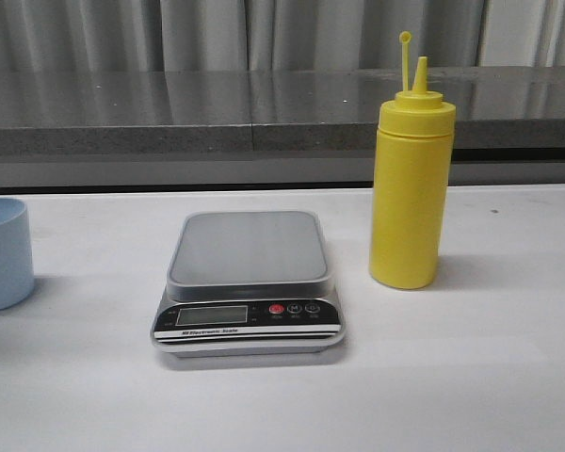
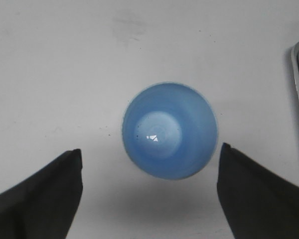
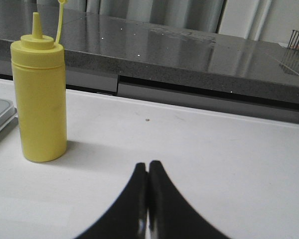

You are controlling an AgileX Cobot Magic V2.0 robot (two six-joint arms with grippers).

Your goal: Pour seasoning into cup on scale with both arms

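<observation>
A: Left side? Where's the cup (image 2: 169, 130)?
B: Below the left gripper (image 2: 150, 159), centred between its jaws, touching neither. Jaws spread wide, holding nothing, pointing down at a tilt.
A: Right?
B: Right gripper (image 3: 148, 172) jaws pressed together, empty, low over the tabletop (image 3: 214, 149). Seasoning (image 3: 39, 99) stands upright well ahead, off to one side, beside the scale (image 1: 250, 282).
</observation>
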